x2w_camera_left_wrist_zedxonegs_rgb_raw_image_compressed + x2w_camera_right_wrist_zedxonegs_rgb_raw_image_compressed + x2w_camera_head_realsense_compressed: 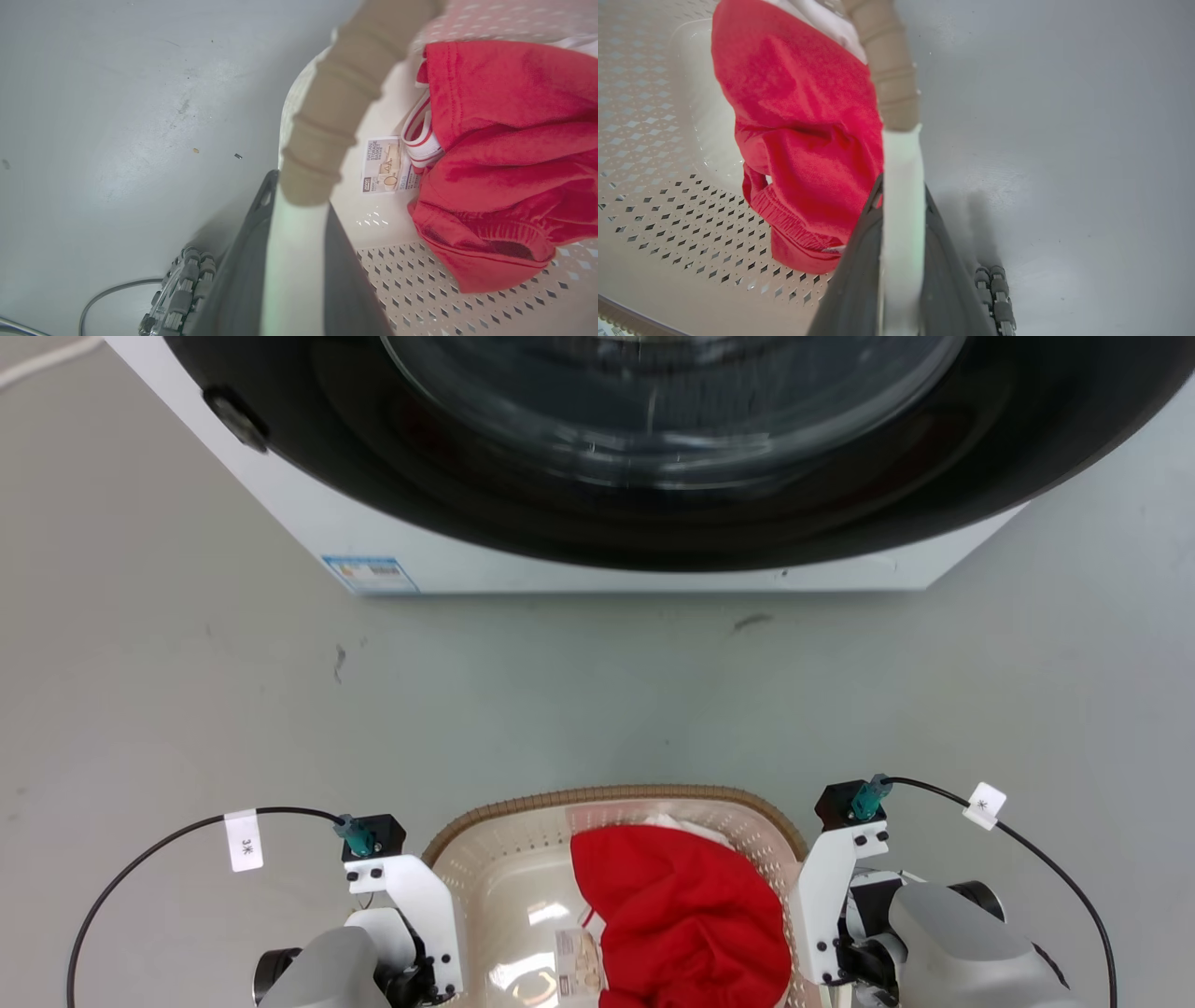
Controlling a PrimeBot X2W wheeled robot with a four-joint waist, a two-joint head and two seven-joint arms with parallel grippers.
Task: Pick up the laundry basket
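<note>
From the head, we see the laundry basket (607, 795) low in the middle of the picture, between our left wrist (411, 896) and right wrist (845, 887), each just beside one of its sides. A red garment (681, 915) lies in it towards the right side, with a paper label (579, 963) on the bottom beside it. A washing machine (448, 555) stands ahead, well apart from the basket, with bare grey floor (187, 691) between them. From the left wrist, the left hand (299, 200) is clamped on the basket's cream side, one dark finger outside over the floor and one inside. The brown rim runs on beyond the tips, and the garment and label lie near. From the right wrist, the right hand (903, 186) grips the opposite side the same way, with the garment just beside its inner finger.
</note>
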